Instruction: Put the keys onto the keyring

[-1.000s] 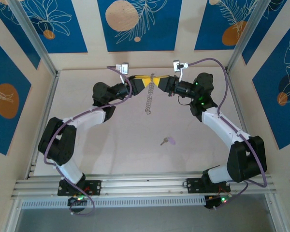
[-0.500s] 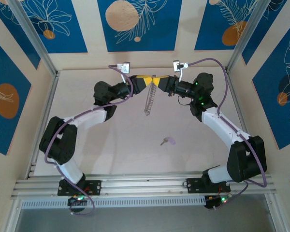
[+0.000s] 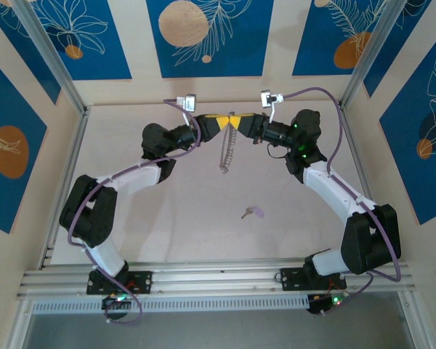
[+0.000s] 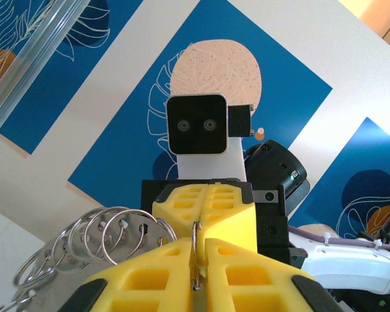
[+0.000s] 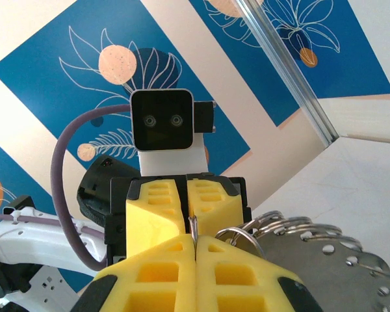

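no writing, label, brand or number can be made out anywhere here. the blue wall panels (image 3: 203, 43) are printed with leaf and circle drawings, nothing more, and nothing legible is seen on the wrist camera boxes (image 4: 196, 125).

Cannot follow the keyring (image 3: 226, 151) to its top from above: lost where left pincer (image 3: 225, 122) and right pincer (image 3: 240, 122) meet. Cut off at the picture's edge in both wrist views, left of the left pincer and right of the right one. Too small for teeth or detail: key (image 3: 251, 213), well below both pincers.
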{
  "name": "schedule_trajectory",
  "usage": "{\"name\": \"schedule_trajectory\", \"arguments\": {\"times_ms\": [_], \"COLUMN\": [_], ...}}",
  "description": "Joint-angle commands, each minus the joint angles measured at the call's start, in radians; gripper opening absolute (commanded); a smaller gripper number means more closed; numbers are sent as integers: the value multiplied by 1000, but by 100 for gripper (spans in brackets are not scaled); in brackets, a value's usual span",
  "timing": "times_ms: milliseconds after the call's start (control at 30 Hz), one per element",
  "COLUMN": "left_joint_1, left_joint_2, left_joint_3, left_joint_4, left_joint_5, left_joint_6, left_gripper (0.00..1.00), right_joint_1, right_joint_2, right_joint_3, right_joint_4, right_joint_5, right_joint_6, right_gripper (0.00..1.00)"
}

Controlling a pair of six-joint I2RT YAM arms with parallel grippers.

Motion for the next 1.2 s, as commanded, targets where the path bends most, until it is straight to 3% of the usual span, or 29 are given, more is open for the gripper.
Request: {"name": "schedule_trajectory", "arguments": {"times_ms": [0,267,433,767,933,1033,1167], "left_joint_1": [-11,-13,-18,-21,-15,-7,14], "left_joint_2": [9,17,23,15,0,-11,-39], "left_joint_3": [-11,0,8,-4,-25,-54,-106], "left_joint_4": [68,77,88,100,89,88,80], "left_joint_5": [7,9,10,6,-8,-15,-20], "left_joint_6": [6,2,1,26,62,76,97], "left_gripper": [13,12,0,0,0,0,0], "right_joint_1": [-2,-1,-2,-3,-27,-50,-84], "right_joint_2": [3,8,10,19,-15,-84,-195], "right_joint_3": [16,21,25,30,34,-5,-87], "right_joint_4": [29,26,24,3,-76,-170,-342], "right_joint_5": [26,9,6,6,-6,5,29], "right_joint_6": [9,9,9,7,-3,-27,-75], "right_gripper": [0,0,0,0,30,42,44]}}
